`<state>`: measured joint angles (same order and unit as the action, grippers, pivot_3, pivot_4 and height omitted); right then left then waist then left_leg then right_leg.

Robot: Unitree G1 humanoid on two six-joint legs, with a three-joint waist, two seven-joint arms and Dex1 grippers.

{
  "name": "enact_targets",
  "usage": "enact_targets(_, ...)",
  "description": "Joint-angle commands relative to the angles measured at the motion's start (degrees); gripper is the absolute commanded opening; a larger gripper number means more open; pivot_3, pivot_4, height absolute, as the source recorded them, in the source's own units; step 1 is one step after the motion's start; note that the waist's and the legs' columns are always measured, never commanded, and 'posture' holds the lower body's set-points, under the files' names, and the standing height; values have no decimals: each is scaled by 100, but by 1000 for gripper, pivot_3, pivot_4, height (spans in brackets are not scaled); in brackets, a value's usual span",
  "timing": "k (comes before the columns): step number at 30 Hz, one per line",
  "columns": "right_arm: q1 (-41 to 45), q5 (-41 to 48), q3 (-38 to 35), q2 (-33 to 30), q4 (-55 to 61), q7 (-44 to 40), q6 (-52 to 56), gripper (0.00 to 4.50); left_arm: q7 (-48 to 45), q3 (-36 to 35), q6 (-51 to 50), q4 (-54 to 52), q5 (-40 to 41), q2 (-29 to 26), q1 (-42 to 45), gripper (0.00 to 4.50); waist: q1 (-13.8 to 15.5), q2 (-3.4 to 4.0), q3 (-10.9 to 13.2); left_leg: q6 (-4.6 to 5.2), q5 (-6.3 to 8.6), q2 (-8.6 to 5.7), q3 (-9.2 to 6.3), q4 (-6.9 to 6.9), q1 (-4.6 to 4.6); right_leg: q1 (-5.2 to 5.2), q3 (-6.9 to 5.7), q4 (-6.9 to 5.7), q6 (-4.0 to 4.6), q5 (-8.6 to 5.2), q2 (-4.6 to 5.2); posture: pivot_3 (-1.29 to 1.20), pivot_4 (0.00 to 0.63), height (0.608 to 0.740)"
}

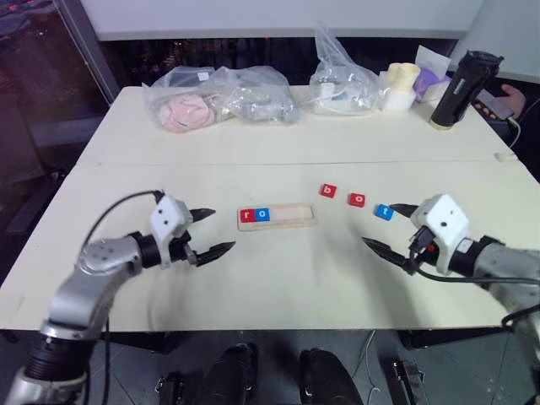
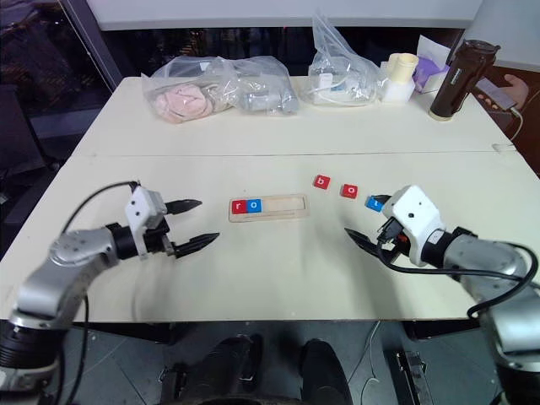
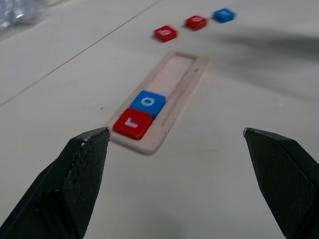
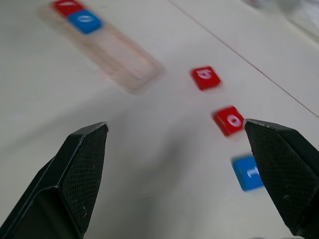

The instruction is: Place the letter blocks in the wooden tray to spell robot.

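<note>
The right gripper is hovering wide apart beside the small flat blue square "t" block, right of the pale wooden tray; light, stiff, probably slippery, so pinching its opposite edges seems best.

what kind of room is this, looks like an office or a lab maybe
Probably a lab or office work area: a plain pale table holding bagged supplies, a dark drink flask, and a person's hand with a phone at the far corner.

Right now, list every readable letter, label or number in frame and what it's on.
"r": red block, first slot of the wooden tray.
"o": blue block, second slot.
"b": red block, on the table.
"o": red block, on the table.
"t": blue block, on the table.
Nothing readable on the dark bottle or the bags.
</note>
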<state>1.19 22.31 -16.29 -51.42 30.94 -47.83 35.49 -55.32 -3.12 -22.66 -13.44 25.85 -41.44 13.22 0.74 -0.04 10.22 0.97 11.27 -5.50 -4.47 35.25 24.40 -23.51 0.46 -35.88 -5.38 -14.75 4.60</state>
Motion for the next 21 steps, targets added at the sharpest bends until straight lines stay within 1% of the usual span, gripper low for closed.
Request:
enact_targets(1,108,241,-75,-233,-24,-352,6,4469,-410,-114,-51,142,179,-236,235,4500,0,-1,1,7,-3,0,0,-1,2,-1,-1,3,0,0,0,0,150,738)
enact_targets(5,274,257,-38,-329,-130,-444,-38,4469,-676,-84,-107,165,251,-391,375,4500,-3,-2,2,8,-2,0,2,-1,8,-4,1,9,-2,1,4,0,150,738)
enact_targets(12,454,212,162,-338,-74,-482,-58,4469,-984,28,-8,454,55,-522,531,4500,-1,-2,2,0,3,0,2,-1,8,-5,1,9,0,1,4,0,150,738)
enact_targets(14,501,205,205,-321,-83,-451,-52,4469,-1135,34,-1,687,69,-528,626,4500,3,-2,2,0,3,0,2,-1,8,-5,1,10,-1,1,5,0,150,738)
enact_targets(19,644,179,352,-269,-2,-322,-23,4469,-1400,261,360,1450,-251,-462,1064,4500,4,-2,2,0,3,0,2,-1,9,-6,1,8,0,2,5,0,150,738)
enact_targets(21,634,211,362,-271,55,-298,16,4469,-1475,315,444,1605,-303,-434,1166,4500,1,-3,3,0,3,0,2,-1,9,-6,1,9,0,2,5,0,150,738)
